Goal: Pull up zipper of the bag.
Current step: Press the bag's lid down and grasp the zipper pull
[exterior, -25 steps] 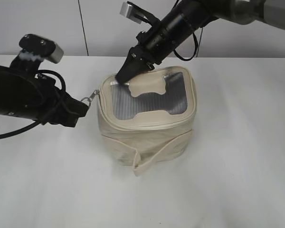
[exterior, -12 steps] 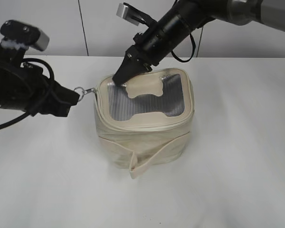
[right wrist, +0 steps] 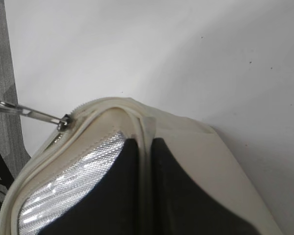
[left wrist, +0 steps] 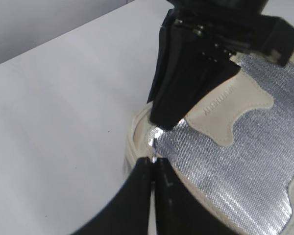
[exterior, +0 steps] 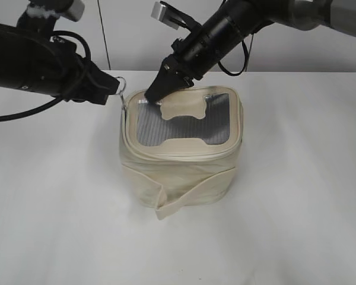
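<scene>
The cream canvas bag with a silver mesh top panel (exterior: 181, 148) sits on the white table (exterior: 296, 196) near the middle of the exterior view, and it looks soft and light: its side walls crease and a loose strap flap folds out at its 6 o'clock base, so it would likely slump or slide if tugged without support. The sensible place to take hold is the small metal ring pull of the zipper (exterior: 123, 83), which stands out from the bag's rim at about 10 o'clock; being thin and smooth, it could slip from a loose pinch. The left gripper (left wrist: 153, 164) reaches in from 9 o'clock, its black fingers pressed together on that pull, with the link drawn taut toward the slider in the right wrist view. The right gripper (exterior: 152, 95) slants down from 1 o'clock, its arm stretched from the upper right, and its fingers are closed on the raised cream rim seam of the bag (right wrist: 146, 147) near 11 o'clock, apparently bracing the bag against the pull.
</scene>
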`<control>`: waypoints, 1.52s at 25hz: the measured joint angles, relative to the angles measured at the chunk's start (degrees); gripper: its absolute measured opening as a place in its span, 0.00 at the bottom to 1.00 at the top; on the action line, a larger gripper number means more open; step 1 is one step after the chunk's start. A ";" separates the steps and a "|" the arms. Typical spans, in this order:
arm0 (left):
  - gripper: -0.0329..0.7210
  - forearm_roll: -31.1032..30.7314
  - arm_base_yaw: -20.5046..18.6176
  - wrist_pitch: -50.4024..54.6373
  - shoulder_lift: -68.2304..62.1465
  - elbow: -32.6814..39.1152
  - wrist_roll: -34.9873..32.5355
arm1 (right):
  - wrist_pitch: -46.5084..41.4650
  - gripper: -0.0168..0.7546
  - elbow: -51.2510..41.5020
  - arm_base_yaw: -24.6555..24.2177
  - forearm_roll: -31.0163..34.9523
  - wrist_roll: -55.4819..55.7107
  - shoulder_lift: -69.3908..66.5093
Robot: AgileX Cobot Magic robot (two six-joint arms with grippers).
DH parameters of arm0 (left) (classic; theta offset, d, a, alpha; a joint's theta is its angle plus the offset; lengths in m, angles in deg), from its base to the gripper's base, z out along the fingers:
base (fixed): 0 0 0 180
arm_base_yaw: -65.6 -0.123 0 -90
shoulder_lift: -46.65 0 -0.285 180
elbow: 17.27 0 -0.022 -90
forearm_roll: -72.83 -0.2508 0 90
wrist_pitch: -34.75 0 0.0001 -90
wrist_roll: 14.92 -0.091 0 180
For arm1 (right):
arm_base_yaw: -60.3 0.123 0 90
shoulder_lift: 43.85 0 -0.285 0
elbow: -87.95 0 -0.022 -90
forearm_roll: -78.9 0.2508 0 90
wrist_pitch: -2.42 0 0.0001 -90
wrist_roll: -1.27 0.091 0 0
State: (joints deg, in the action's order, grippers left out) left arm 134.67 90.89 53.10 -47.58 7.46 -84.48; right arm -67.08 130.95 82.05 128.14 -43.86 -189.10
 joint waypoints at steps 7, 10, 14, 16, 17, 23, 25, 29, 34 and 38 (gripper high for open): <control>0.03 0.55 0.05 2.91 -7.22 -7.51 0.00 | 0.22 0.09 0.00 -0.22 0.00 -0.61 0.00; 0.03 0.16 -0.01 8.35 -7.93 -9.14 0.00 | 0.22 0.09 0.00 -0.36 0.06 -0.61 0.00; 0.03 -3.66 -0.32 16.28 -8.05 -9.32 0.89 | -0.21 0.09 0.00 -0.47 0.10 -0.63 0.00; 0.03 -7.78 -0.37 18.13 -8.05 -9.32 4.49 | -0.21 0.09 0.00 -0.41 -0.10 -0.75 0.00; 0.03 -11.26 -0.37 18.93 -8.05 -9.32 6.90 | -0.21 0.09 0.00 -0.34 -0.15 -0.80 0.00; 0.03 -26.64 -0.32 24.20 -6.29 -9.70 20.09 | -0.10 0.09 0.00 -0.26 -0.31 -0.25 0.00; 0.03 -28.26 -0.32 24.94 -4.82 -9.70 21.01 | -0.10 0.09 0.00 -0.26 -0.38 -0.04 0.00; 0.03 -29.48 -0.32 24.59 -0.95 -8.36 22.19 | -0.18 0.09 0.00 -0.26 -0.21 0.16 0.00; 0.03 -27.37 -0.32 23.14 1.64 -3.39 22.62 | -0.18 0.09 0.00 -0.03 0.09 0.69 0.00; 0.03 -23.29 0.01 20.22 2.25 1.16 22.67 | -0.18 0.09 0.00 0.29 0.14 1.66 0.00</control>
State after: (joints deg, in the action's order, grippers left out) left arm 111.38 90.90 73.33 -45.33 8.63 -61.81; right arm -67.25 130.95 82.34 128.29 -42.20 -189.10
